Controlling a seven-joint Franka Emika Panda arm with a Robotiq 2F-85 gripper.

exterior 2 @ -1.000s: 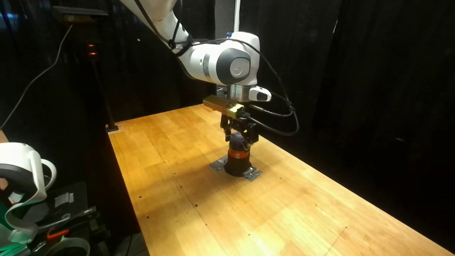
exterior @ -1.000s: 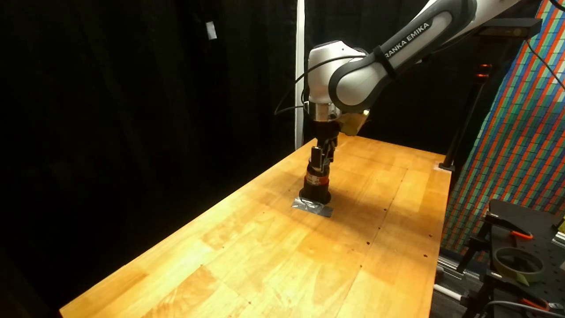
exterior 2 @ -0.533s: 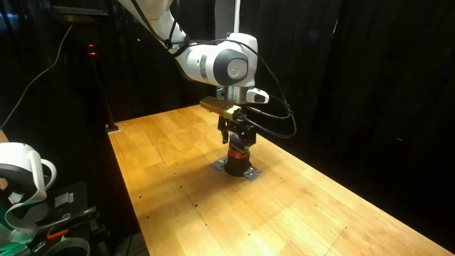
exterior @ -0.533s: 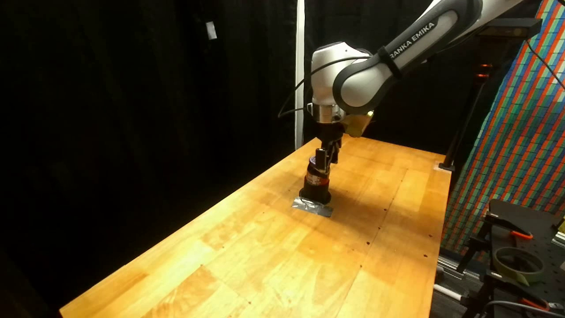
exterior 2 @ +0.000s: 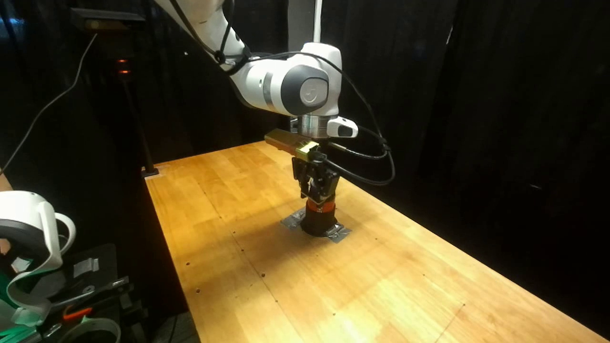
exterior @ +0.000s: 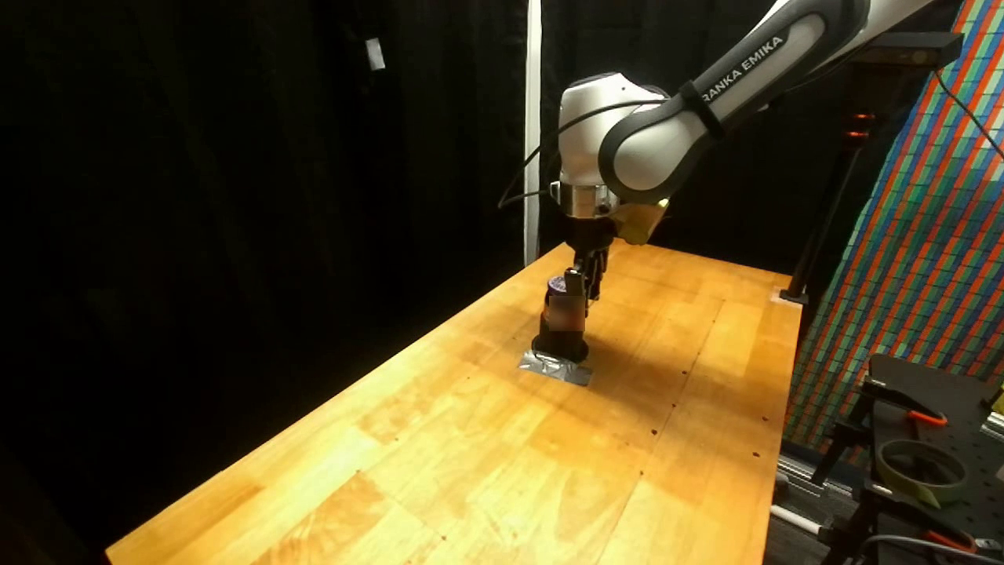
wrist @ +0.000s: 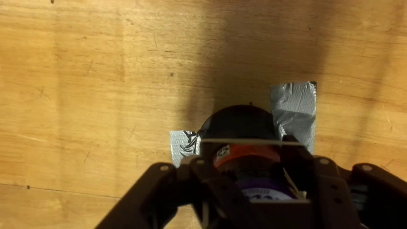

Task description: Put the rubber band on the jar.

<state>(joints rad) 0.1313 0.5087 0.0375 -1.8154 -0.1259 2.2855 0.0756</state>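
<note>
Jar [exterior 2: 320, 219] is set upright on the table [exterior 2: 405, 286], nearer the long edge by the curtain [exterior 2: 505, 133]; across it, a rubber band [wrist: 248, 141] is stretched by the gripper [wrist: 246, 148], fingers [wrist: 294, 159] apart.

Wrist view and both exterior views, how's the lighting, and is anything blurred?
Wrist view: a broad shadow darkens the table, and the rubber band looks slightly soft. In an exterior view: the jar is partly smeared by a square blur. In both exterior views: the curtains sink into near-black.
</note>
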